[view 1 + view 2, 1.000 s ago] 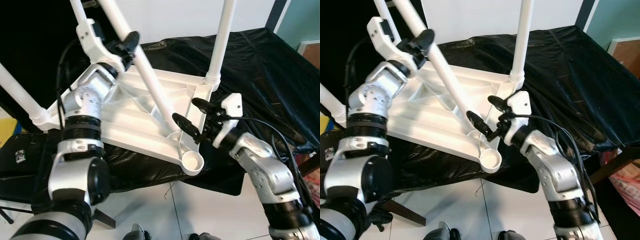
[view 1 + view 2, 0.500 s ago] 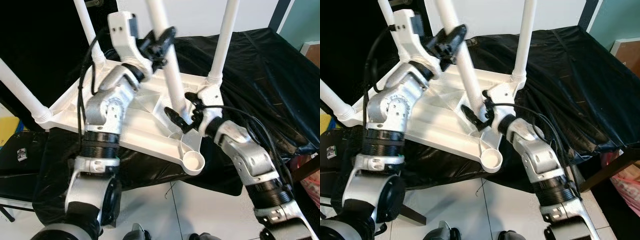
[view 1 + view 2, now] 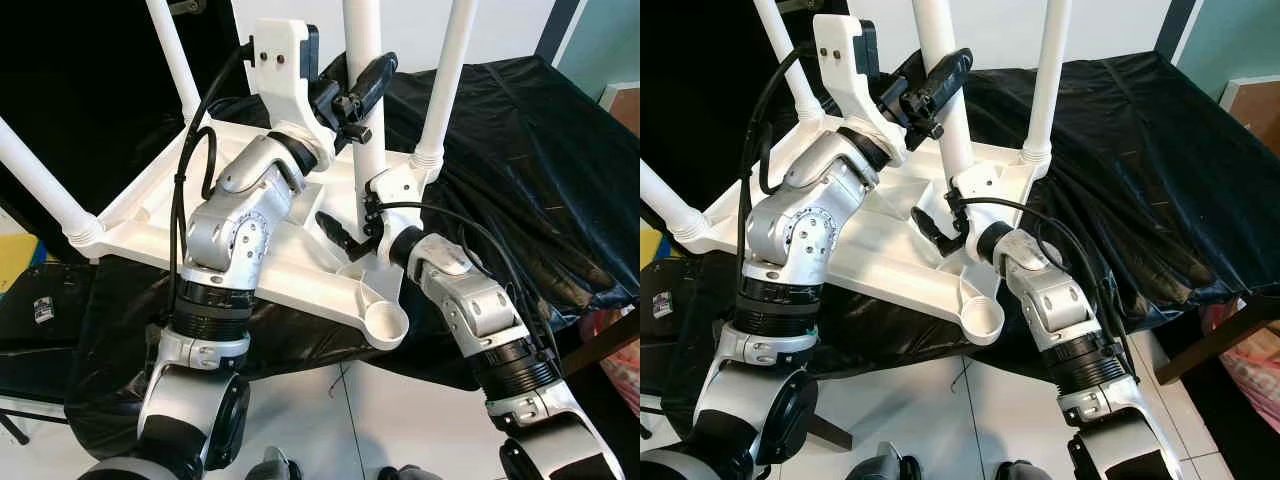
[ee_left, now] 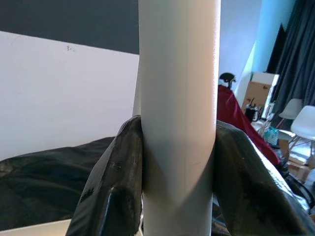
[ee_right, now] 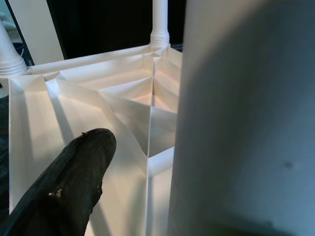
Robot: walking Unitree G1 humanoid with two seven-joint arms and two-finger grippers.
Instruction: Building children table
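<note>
White plastic makes up nearly everything we have in hand: a round white plastic table leg (image 3: 364,90) stands close to upright over the upturned white ribbed plastic tabletop (image 3: 290,262), which lies underside-up on a counter draped in black sheeting (image 3: 520,150). Three more white legs are already seated in corner sockets, one at the far right corner (image 3: 445,80), one at the near left (image 3: 40,185) and one at the far left (image 3: 175,55). The open round socket at the near corner (image 3: 386,325) has no leg in it.

Our leg's long axis runs almost vertical, its foot down among the ribs just short of that open socket, which lies toward us and slightly to the right of the foot. We judge that the coming move turns on this offset: the foot must travel to the socket while the shaft stays plumb.

Our left end effector (image 3: 358,88) grips the leg high on the shaft, black fingers (image 4: 118,182) pressed against both sides. Our right end effector (image 3: 352,232) is the nearer one to the foot and the socket; it sits low beside the leg with its fingers spread, one finger (image 5: 69,187) clear of the shaft over the ribs, grasping nothing that we can see.
</note>
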